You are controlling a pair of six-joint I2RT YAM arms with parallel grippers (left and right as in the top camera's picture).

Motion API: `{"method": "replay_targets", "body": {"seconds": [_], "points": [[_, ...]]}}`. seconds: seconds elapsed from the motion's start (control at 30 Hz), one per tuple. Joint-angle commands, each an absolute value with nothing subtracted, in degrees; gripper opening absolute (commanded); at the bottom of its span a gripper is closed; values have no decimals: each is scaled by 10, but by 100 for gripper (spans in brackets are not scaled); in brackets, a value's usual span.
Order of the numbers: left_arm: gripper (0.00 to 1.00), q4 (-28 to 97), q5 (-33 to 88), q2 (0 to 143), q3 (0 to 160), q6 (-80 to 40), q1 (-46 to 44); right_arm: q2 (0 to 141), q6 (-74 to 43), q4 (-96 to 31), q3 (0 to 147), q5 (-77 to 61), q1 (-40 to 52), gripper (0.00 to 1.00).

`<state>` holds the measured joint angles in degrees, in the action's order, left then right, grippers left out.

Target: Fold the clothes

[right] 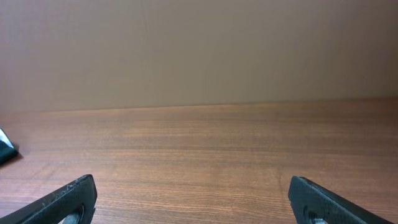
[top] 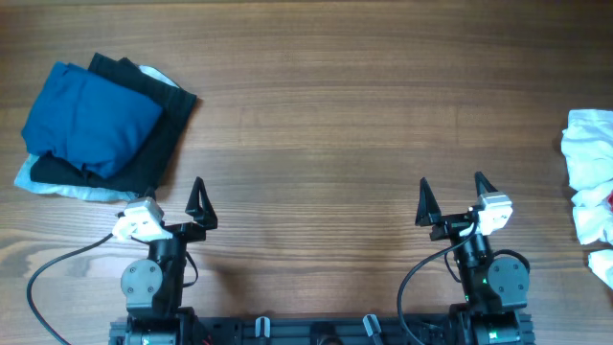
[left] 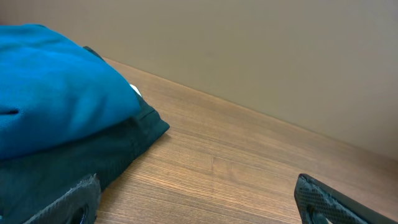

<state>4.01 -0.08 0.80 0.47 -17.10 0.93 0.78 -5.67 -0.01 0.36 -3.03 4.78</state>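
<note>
A folded deep-blue garment [top: 91,117] lies on top of a folded black one [top: 158,134] and a pale blue one [top: 57,187] at the table's left. In the left wrist view the blue garment [left: 56,99] and the black one [left: 74,168] fill the left side. A crumpled white-and-red garment [top: 592,172] lies at the right edge. My left gripper [top: 174,209] is open and empty near the front, just right of the stack; its fingers show in its wrist view [left: 196,202]. My right gripper [top: 450,199] is open and empty over bare wood, also seen in its wrist view [right: 193,199].
The wooden table [top: 316,115] runs between the stack and the white garment. A plain wall [right: 199,50] stands behind the far edge. Both arm bases and cables sit at the front edge.
</note>
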Motion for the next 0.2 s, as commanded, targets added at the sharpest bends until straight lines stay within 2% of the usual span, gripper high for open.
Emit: {"method": "replay_targets", "body": {"seconds": [0.0, 0.17], "points": [[100, 43, 6, 3, 3, -172, 13, 3, -46, 1, 3, -42, 45, 99], [100, 43, 6, 3, 3, -172, 13, 3, -46, 1, 3, -42, 45, 100]]}}
